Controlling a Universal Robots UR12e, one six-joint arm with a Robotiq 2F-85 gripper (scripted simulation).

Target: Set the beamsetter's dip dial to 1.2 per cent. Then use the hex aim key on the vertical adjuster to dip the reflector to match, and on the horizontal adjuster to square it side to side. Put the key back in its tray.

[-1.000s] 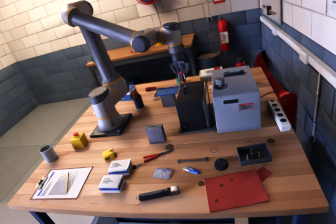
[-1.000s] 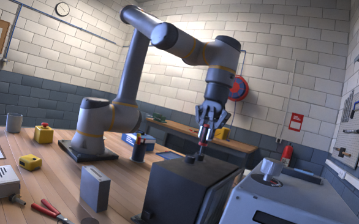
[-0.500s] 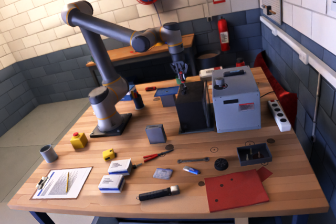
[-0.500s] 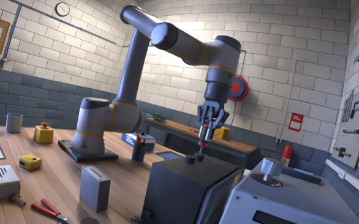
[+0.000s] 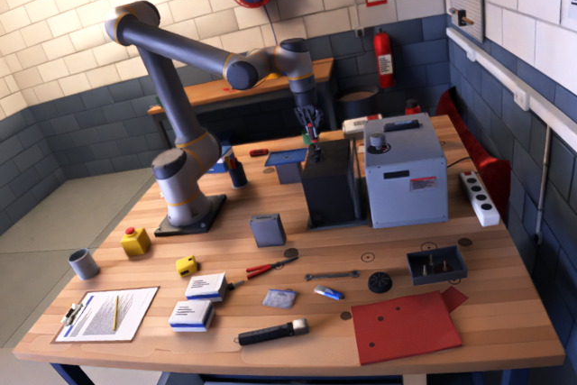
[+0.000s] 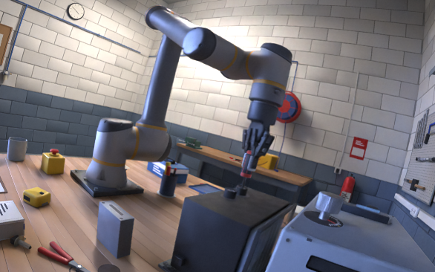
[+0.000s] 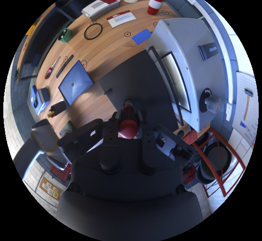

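Observation:
My gripper [image 6: 252, 150] grips the hex aim key [image 6: 246, 165] by its red and black handle, upright over the dark headlamp housing [image 5: 332, 183]. The key's tip sits in one of two round adjusters [image 6: 241, 191] on the housing's top; the other adjuster [image 6: 229, 193] stands beside it. In the wrist camera the key's red handle end [image 7: 127, 125] sits between my fingers [image 7: 129, 128]. The grey beamsetter [image 5: 404, 169] stands right of the housing, facing it. Its dip dial [image 5: 377, 141] is on its top. The blue key tray [image 5: 285, 157] stands left of the housing.
Behind the table stand a second bench [image 5: 261, 85] and a fire extinguisher [image 5: 383, 59]. A pen cup [image 5: 237, 173] and a grey box [image 5: 267, 230] stand left of the housing. A power strip [image 5: 478, 197] lies to the right. Hand tools and boxes lie on the near half.

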